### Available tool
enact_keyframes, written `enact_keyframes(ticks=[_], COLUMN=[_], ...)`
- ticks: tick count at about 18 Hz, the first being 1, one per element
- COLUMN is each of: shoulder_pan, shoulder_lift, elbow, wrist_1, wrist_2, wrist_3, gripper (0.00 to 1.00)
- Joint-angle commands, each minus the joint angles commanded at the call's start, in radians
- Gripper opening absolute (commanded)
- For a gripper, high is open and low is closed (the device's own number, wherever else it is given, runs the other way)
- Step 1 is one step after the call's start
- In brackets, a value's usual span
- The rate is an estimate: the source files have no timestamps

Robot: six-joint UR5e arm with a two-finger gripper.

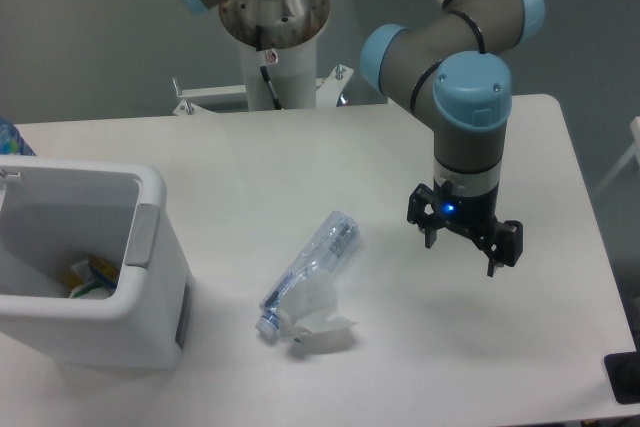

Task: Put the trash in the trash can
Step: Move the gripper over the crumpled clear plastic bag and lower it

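Bottle [310, 272], crushed and clear, lies on the counter [400, 147] right of the bin [150, 247], touching a paper wad [322, 319]. Likely light, slick and springy; grip its flattened middle. Pincer [464, 243] hangs empty, jaws seemingly apart, further right.

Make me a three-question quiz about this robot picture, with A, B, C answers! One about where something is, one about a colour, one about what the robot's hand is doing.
1. Where is the crushed bottle?
A. on the table
B. inside the trash can
C. in the robot's hand

2. What colour is the trash can?
A. red
B. white
C. black

3. What is the hand doing?
A. squeezing the bottle
B. reaching into the can
C. hanging open and empty above the table

Answers:
1 A, the bottle lies on the table between the can and the hand, beside a white paper wad.
2 B, its walls and rim are white.
3 C, its fingers are spread with nothing between them.
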Motion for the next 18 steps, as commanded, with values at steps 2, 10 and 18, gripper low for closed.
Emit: enact_keyframes(ticks=[2,10,18], shoulder_pan=[-0.005,-0.057,-0.178], shoulder_lift=[0.002,0.002,-0.020], elbow=[0.000,-0.080,-0.121], wrist_1=[0.000,0.075,0.101], wrist_2=[0.000,-0.014,-0.012], wrist_3=[-0.011,-0.071,-0.103], gripper=[1.00,1.00,1.00])
